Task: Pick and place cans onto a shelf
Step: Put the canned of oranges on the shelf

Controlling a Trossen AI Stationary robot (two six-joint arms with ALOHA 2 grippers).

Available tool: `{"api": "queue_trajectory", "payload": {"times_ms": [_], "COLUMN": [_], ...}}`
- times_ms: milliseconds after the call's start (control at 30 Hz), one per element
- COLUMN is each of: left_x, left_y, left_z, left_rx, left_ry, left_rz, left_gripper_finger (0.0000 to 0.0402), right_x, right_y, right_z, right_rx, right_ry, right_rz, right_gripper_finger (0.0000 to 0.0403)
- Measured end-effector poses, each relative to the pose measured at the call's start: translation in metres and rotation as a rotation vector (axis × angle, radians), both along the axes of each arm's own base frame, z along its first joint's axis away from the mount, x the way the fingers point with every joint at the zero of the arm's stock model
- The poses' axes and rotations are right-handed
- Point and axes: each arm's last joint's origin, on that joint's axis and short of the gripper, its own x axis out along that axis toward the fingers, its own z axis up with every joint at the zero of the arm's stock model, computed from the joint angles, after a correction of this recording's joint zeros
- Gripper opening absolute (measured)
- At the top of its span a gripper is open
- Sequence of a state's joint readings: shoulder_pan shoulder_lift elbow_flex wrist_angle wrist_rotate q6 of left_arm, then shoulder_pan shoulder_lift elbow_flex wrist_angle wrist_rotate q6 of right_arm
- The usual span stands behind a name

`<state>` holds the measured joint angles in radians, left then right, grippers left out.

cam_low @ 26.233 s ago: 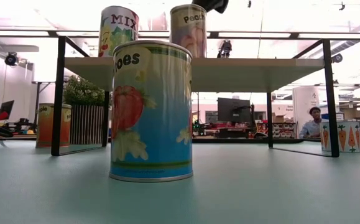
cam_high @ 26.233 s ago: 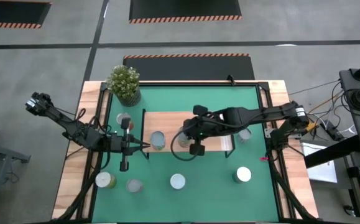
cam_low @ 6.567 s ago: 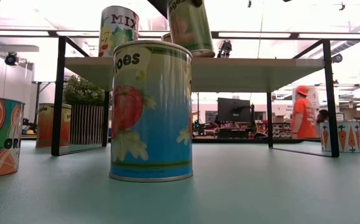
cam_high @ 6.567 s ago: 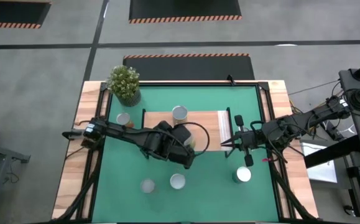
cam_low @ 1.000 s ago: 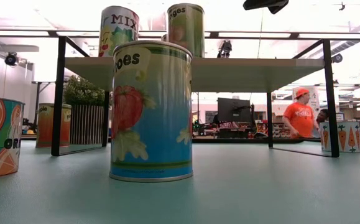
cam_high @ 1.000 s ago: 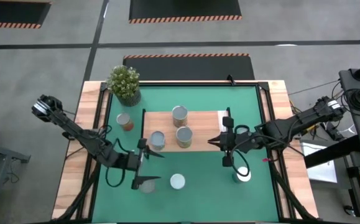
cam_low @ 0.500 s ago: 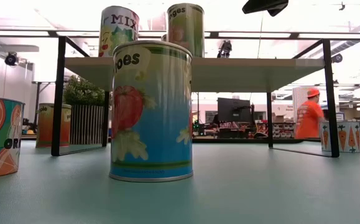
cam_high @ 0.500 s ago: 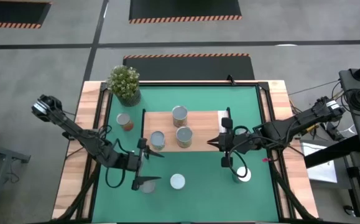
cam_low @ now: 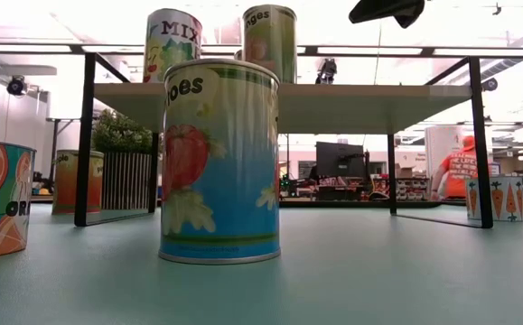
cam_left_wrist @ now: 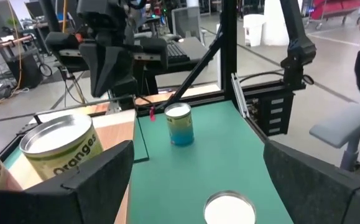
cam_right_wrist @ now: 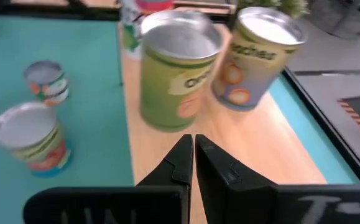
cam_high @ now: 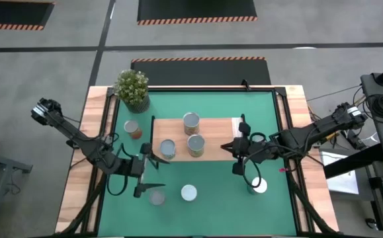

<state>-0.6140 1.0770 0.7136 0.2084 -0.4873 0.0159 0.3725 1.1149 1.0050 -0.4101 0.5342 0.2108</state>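
Three small metal cans with silvery round tops (cam_high: pixel 190 120) stand on the light-wood shelf with thin black frame (cam_high: pixel 214 145), in the middle of the green worktop (cam_high: pixel 211 205). Other cans (cam_high: pixel 188 192) stand on the worktop near the front. The left gripper (cam_high: pixel 143 173) hovers left of the shelf, above a can, its fingers apart and empty. The right gripper (cam_high: pixel 236 158) is at the shelf's right end, fingers (cam_right_wrist: pixel 181 160) pressed together, holding nothing.

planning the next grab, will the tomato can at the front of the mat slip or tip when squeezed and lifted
The tomato can looks like stiff metal, so it probably won't crush. Its glossy label may be a little slippery. It stands upright on a flat base on the green mat, so it should stay steady, but knocked over it would likely roll.
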Motion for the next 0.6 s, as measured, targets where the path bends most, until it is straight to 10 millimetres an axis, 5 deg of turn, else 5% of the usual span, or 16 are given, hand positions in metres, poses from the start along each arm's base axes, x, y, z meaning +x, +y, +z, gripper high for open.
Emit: {"api": "queue_trajectory", "payload": {"times_ms": [600], "left_x": [-0.016], "left_y": [0.011], "left_z": [0.024], "left_rx": [-0.07], "left_ry": [-0.085], "left_rz": [0.001], "left_gripper_finger": [0.034], "right_x": [0.045], "right_y": [-0.009], "right_z": [-0.026], "right_rx": [-0.062], "right_ry": [0.002], "right_rz": [-0.143], "right_gripper_finger": [0.0009]}}
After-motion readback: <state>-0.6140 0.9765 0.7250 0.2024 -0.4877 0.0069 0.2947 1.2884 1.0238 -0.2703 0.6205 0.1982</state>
